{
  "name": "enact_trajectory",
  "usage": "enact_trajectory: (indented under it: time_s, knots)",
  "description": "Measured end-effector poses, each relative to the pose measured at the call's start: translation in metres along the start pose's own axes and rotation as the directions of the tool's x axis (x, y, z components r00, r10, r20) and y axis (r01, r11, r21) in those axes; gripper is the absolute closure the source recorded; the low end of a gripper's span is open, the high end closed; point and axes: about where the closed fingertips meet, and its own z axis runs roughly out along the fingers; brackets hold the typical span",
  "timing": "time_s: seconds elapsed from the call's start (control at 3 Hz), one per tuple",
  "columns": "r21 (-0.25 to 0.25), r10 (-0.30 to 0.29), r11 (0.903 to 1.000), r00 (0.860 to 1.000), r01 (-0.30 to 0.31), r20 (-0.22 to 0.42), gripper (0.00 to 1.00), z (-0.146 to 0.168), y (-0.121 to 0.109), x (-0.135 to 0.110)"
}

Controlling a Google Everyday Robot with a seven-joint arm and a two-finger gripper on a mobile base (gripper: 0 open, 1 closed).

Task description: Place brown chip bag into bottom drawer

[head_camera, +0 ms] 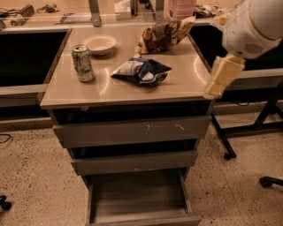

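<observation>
The dark blue-and-white snack bag [141,70] lies crumpled near the middle of the beige cabinet top [177,86] and serves as the reference for everything else. The brown chip bag [161,36] lies behind that snack bag and slightly to its right, at the far edge of the top. It is rumpled, its cream-yellow edge points right, and it is apart from the snack bag. Nothing grips it. A pink-and-white container [180,8] stands just behind it.

Left of the snack bag, a green-and-white drink can [82,63] stands upright. Behind the snack bag to the left, a shallow pale bowl [100,44] sits beyond the can.

The gripper [221,77] hangs to the right of the snack bag, beyond the right edge of the top, as a cream-coloured piece below the arm's white rounded housing [254,26]. It touches nothing and carries nothing. Whether it is spread or pressed together cannot be told.

Below and in front of the snack bag are 3 grey drawers. The top drawer [132,130], with scratch marks on its front, stands slightly out. The middle drawer [135,162] is also slightly out. The bottom drawer [137,194] is pulled furthest out, and its grey floor and side walls are in view.

Lower right of the snack bag, a black frame leg [227,145] rests on the speckled floor [35,176].
</observation>
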Motion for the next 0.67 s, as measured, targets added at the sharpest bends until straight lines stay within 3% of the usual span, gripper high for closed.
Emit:
enact_trajectory:
  time_s: [0.33, 0.67]
  knots:
    - [0.115, -0.082, 0.9908, 0.991, 0.07, 0.103, 0.0, 0.042, -0.0808, -0.0337]
    - [0.112, -0.082, 0.9912, 0.992, 0.071, 0.1, 0.0, 0.0425, -0.0786, -0.033]
